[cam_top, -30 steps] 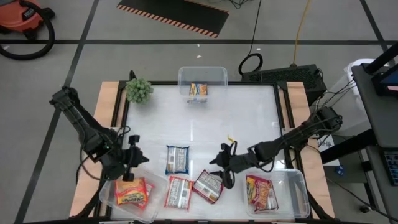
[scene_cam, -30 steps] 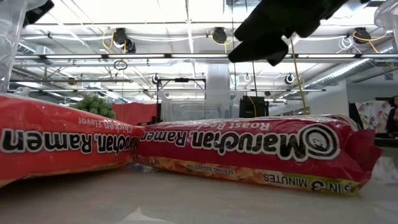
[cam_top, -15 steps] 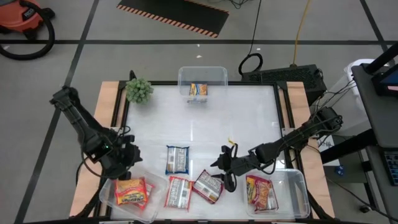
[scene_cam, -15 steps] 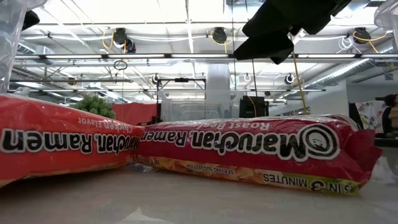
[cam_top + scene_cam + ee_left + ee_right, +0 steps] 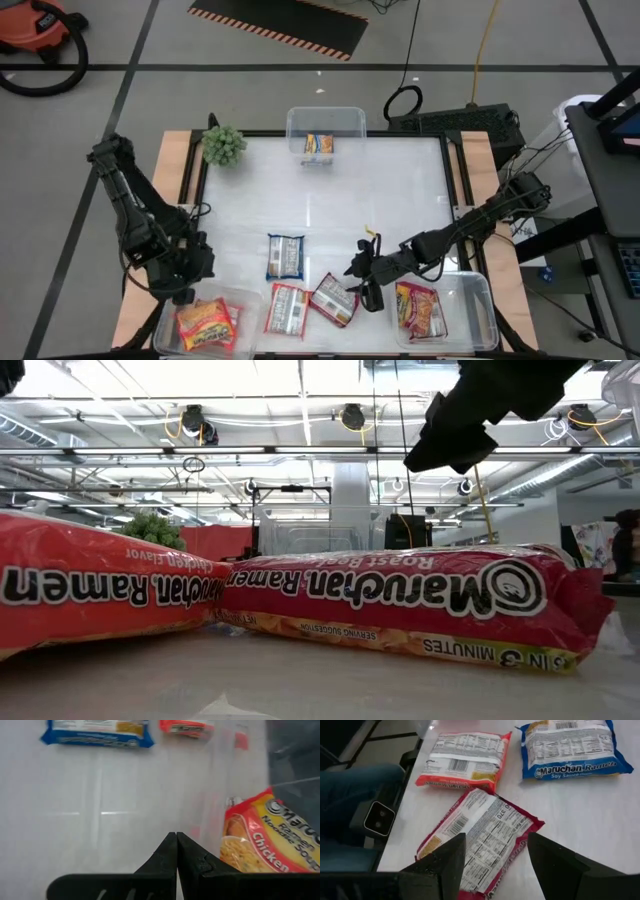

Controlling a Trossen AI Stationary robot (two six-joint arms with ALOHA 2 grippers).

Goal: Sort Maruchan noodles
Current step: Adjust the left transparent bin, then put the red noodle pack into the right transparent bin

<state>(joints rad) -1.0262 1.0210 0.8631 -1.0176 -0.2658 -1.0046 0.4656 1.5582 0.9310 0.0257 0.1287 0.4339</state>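
Note:
Three Maruchan noodle packets lie flat on the white table: a blue one (image 5: 285, 256) and two red ones (image 5: 288, 308) (image 5: 333, 298). An orange packet (image 5: 205, 323) lies in the near-left clear tub (image 5: 250, 300), a red-yellow one (image 5: 420, 308) in the near-right tub (image 5: 478, 300), and another (image 5: 319, 145) in the far tub. My right gripper (image 5: 495, 865) hovers open above the right-hand red packet (image 5: 480, 837), clear of it. My left gripper (image 5: 176, 840) is shut and holds nothing, above the table beside the near-left tub's orange packet (image 5: 265, 840).
A green bushy plant (image 5: 223, 145) stands at the far left corner. The far tub (image 5: 326, 120) sits at the middle of the far edge. The table's middle and far right are bare white surface. In the low view the two red packets (image 5: 400, 600) fill the foreground.
My left gripper has swung toward the table's left and near edge, rolling as it went, and has stayed shut. The near-left tub and its orange packet now lie slightly nearer the near edge. My right gripper has tipped down a little over the red packet, still open.

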